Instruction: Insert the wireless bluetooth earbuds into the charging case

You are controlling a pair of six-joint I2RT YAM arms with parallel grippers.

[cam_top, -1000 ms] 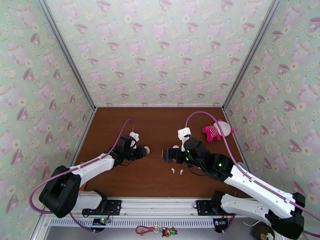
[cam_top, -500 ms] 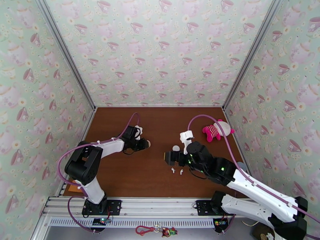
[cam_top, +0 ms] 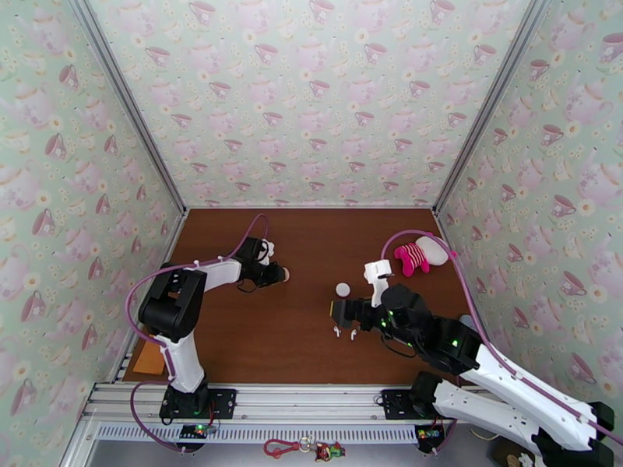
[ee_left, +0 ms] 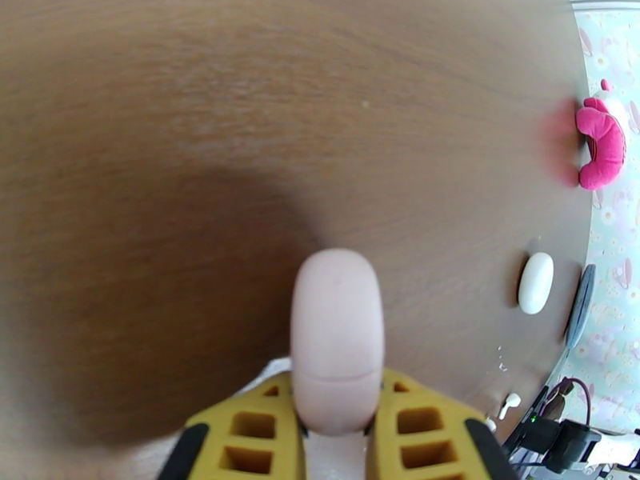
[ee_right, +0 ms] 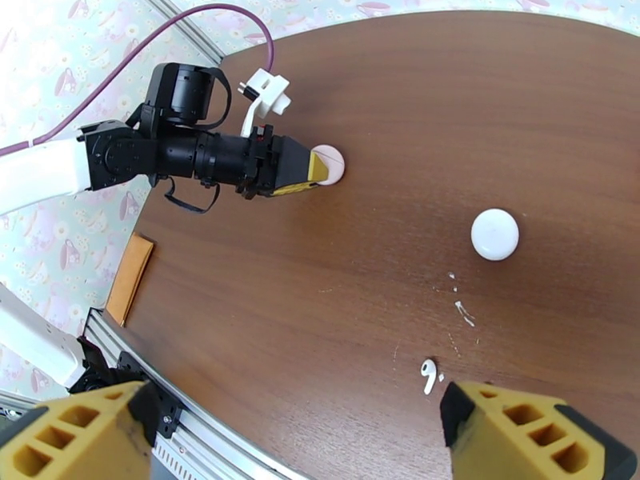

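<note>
Brown wood-grain table (cam_top: 272,352) carries the scene, with a tan flat pad (cam_top: 146,359) lying at its near left edge beside the left arm's base. Closest to the right arm's base lie 2 white earbuds (cam_top: 337,332), side by side and not touching each other; the right wrist camera catches 1 of them just beside its right-hand finger. Directly beyond them hangs the right gripper (cam_top: 336,312), its yellow fingers (ee_right: 72,434) spread wide above the table. A little farther sits a white round case (cam_top: 343,289), lying flat, near that gripper but apart from it. Across to the left, the left gripper (cam_top: 274,274) is pinched on a pink round case (cam_top: 284,272), its flat faces pressed between the yellow pads and most of it jutting forward past the fingertips; whether it touches the table cannot be told. Farthest, by the right wall, rests a pink-and-white plush toy (cam_top: 417,254), well apart from both cases.
</note>
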